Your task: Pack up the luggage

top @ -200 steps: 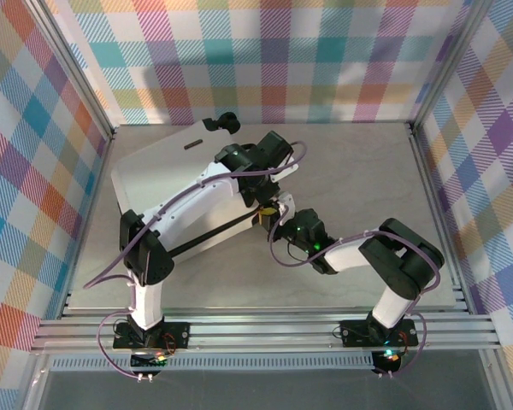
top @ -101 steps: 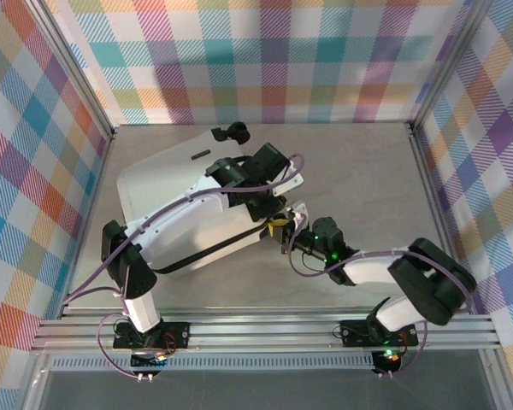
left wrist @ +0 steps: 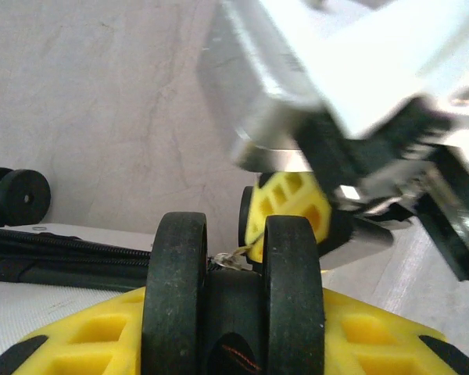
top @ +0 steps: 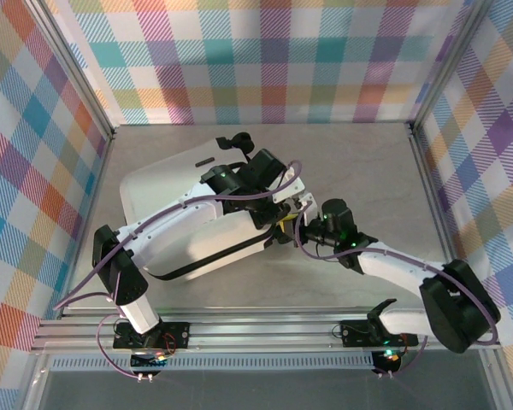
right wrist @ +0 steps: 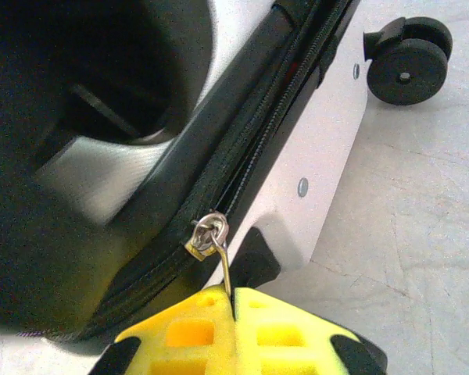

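My right claw [right wrist: 233,301] is pinched shut on the zipper pull [right wrist: 211,232] of the white suitcase [top: 158,192], which lies flat on the desk [top: 368,171]. My left claw [left wrist: 230,332], partly open, grips a black wheel [left wrist: 176,289] at the suitcase's corner.

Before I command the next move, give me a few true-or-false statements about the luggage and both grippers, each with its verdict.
1. The right gripper pinches the zipper pull. True.
2. The luggage lies open with its black lining facing up. False: its halves are together and the white shell faces up.
3. The left gripper has a wheel of the luggage between its fingers. True.
4. The luggage stands upright on its wheels. False: it lies flat on the table.
5. The grippers work at opposite ends of the luggage. False: both are at the same corner, close beside each other.
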You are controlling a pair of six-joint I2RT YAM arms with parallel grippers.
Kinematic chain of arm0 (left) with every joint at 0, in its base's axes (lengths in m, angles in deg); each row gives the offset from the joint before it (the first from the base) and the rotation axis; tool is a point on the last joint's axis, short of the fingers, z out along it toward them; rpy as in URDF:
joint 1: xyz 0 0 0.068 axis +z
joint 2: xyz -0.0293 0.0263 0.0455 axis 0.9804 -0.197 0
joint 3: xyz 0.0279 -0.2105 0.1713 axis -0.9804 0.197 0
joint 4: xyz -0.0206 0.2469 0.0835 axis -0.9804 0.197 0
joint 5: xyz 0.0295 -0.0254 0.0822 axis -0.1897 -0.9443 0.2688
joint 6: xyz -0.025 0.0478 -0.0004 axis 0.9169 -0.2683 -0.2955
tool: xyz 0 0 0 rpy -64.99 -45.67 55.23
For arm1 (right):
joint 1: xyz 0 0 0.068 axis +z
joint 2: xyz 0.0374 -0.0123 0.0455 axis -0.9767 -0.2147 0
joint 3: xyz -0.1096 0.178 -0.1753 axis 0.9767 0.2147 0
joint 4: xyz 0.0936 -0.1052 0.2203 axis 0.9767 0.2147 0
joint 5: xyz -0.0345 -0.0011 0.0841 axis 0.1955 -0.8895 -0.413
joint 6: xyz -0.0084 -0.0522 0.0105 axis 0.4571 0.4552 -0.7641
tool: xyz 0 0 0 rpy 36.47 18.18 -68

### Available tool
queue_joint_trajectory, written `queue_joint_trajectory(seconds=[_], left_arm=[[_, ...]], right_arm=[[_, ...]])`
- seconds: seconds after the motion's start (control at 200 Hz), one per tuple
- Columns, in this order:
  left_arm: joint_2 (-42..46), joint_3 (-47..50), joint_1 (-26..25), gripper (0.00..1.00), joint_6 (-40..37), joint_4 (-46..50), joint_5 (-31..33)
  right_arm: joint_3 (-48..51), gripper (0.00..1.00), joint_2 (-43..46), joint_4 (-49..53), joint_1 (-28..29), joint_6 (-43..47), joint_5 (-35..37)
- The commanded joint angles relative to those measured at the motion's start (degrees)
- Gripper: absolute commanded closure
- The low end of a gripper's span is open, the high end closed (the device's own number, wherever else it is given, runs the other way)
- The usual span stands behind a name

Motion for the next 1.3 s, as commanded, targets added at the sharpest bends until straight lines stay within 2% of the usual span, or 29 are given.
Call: queue_joint_trajectory(seconds=[0.0,0.205,0.525,0.725,0.77,1.02,1.295], left_arm=[[6.31,-0.55,0.08,1.0,2.7,0.67,-6.74],[6.88,0.64,0.03,1.0,2.26,0.31,-8.54],[7.98,1.91,0.02,1.0,1.32,0.22,-9.3],[7.54,2.0,0.01,1.0,0.67,0.06,-9.63],[7.45,2.05,0.01,1.0,0.59,0.0,-9.95],[6.42,1.26,-0.01,1.0,-0.09,0.57,-11.63],[5.91,0.85,0.03,1.0,-1.14,0.92,-12.68]], right_arm=[[-3.72,1.0,-3.83,-0.66,-4.51,0.87,3.9],[-8.27,1.0,-13.19,-6.39,-7.0,-1.52,-0.73],[-21.29,1.0,-27.41,-7.81,-10.83,-3.61,-5.96],[-26.38,1.0,-31.46,-8.35,-11.79,-1.5,-10.59],[-27.96,1.0,-32.42,-6.85,-12.13,-1.72,-9.36],[-40.78,1.0,-41.64,-2.3,-15.82,-5.49,-12.25],[-63.08,1.0,-53.36,8.53,-17.02,-9.43,-12.27]])
